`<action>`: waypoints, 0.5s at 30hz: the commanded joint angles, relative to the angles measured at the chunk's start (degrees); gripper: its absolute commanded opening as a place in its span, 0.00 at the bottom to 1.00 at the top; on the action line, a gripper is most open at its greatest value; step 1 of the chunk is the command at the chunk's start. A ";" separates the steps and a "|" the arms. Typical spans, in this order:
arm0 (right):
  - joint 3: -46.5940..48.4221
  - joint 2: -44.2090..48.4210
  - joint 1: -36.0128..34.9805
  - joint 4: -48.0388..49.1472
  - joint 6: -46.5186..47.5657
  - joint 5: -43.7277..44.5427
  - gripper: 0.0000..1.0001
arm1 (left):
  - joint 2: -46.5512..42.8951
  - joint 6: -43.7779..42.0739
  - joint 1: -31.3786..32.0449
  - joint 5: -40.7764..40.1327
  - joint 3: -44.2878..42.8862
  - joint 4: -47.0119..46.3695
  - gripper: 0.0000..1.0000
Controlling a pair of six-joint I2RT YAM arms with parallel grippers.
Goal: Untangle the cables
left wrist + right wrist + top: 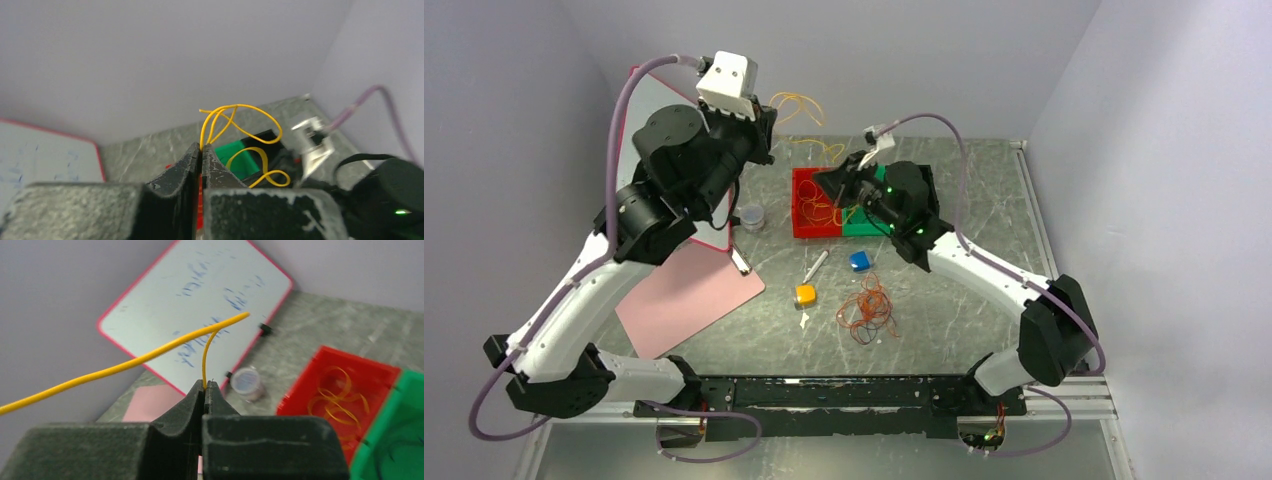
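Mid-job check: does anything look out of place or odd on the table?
A tangle of orange and dark cables lies loose on the table, well outside the red bin that holds the yellow-orange coils. Nothing looks spilled or damaged.

Left arm (pixel 674 160) raised high over far left of table (pixel 964 300). Yellow cable (pixel 797 103) loops in air just beside its wrist, strand trailing down toward red bin (pixel 798 205). Right arm (pixel 904 205) reaches over green bin (pixel 861 228), which abuts red bin. Orange-red cable bunch (pixel 866 308) loose on table, near blue block (pixel 859 260), yellow block (pixel 805 294), white pen (pixel 815 265). Pink sheet (pixel 686 297), whiteboard (pixel 652 105), small jar (pixel 751 216) at left.
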State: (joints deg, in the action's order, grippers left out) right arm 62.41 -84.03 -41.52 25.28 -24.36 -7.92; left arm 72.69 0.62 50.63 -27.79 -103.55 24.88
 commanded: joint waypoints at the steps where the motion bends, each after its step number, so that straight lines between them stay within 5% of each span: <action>1: -1.47 1.32 4.80 -7.49 -4.57 1.15 0.00 | 0.82 8.91 -8.39 10.68 4.27 3.16 0.07; 9: -4.38 3.28 9.60 -12.21 -4.52 5.22 0.00 | 7.02 11.68 -19.05 24.81 13.80 0.55 0.07; 15: -1.71 -1.28 12.96 -11.73 -3.63 -1.89 0.00 | 13.04 10.90 -23.29 30.12 18.15 -3.19 0.07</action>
State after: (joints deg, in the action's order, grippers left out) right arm 58.30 -82.48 -30.26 14.20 -28.56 -5.39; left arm 83.26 10.94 29.52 -4.67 -86.80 26.09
